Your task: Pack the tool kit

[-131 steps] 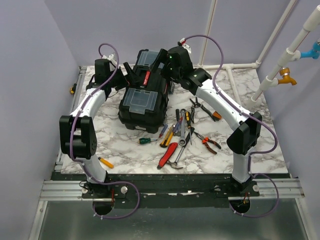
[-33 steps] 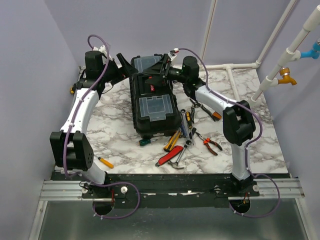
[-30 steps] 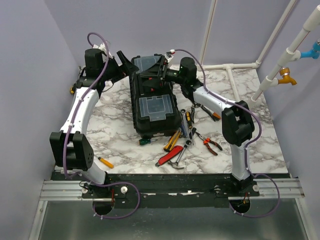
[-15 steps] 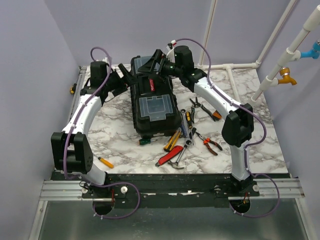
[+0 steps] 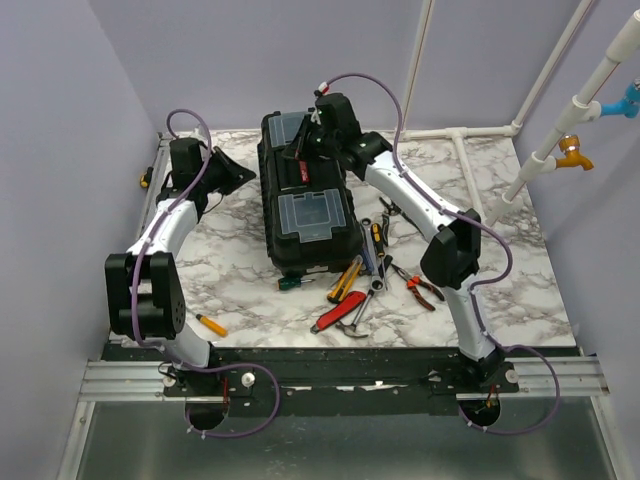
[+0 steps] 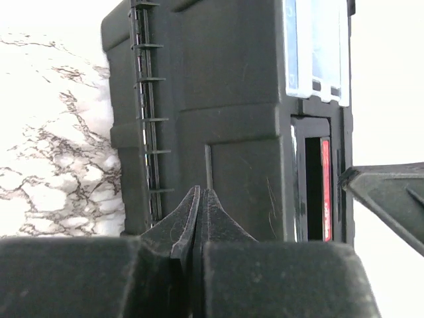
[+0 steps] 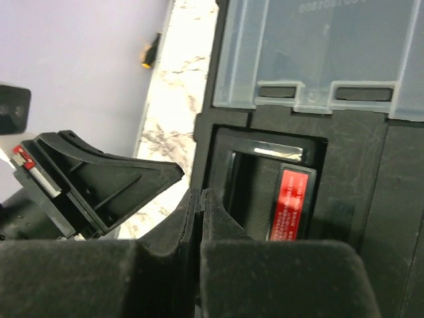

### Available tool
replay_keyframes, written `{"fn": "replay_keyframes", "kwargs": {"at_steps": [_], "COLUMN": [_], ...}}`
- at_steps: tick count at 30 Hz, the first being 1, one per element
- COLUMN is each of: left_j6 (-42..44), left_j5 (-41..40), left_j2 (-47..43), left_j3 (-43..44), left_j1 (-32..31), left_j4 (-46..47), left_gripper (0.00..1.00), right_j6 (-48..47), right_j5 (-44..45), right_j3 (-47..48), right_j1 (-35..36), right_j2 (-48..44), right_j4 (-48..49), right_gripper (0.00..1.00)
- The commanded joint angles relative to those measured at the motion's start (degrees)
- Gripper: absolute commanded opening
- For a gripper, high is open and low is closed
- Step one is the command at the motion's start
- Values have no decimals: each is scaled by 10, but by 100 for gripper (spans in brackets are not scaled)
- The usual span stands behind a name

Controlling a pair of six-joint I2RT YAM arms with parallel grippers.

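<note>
- Your left gripper (image 5: 243, 174) has its fingers (image 6: 187, 215) pressed flat together and empty. The tip aims at the left wall of the black toolbox (image 5: 305, 235) and is close beside it, though you cannot tell if they touch.
- Your right gripper (image 5: 302, 150) is closed too and holds nothing. It hangs over the lid at the left edge of the recess around the red handle (image 7: 290, 205).
- The toolbox stands lid-up in the upper centre of the top view, on the marble table (image 5: 230, 270). The loose hand tools (image 5: 372, 270) lie scattered just right of its near end.
- A second ago both sets of jaws stood wide. The left arm has since drawn back toward the left of the frame, the right has swung in over the lid, and the toolbox has not moved.
</note>
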Motion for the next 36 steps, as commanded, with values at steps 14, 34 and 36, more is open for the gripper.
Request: {"fn": "replay_keyframes", "kwargs": {"at_steps": [14,34,36], "left_j6": [12,14,15], "left_j5": [54,50,51], "left_j2": [197,222,220], "left_j3": [186,267,267], "left_j1": [-91,-142,-142], "left_j4": [-15,-64,-67], "left_gripper": [0,0,0], "right_j6": [-87,121,153], "right_j5": [240,-239,-278], "right_j3": [54,-149,-168], "right_j1": [34,-8,-16], "right_j2": [51,37,36], "right_j4": [-148,185,233], "right_gripper": [1,1,1]}}
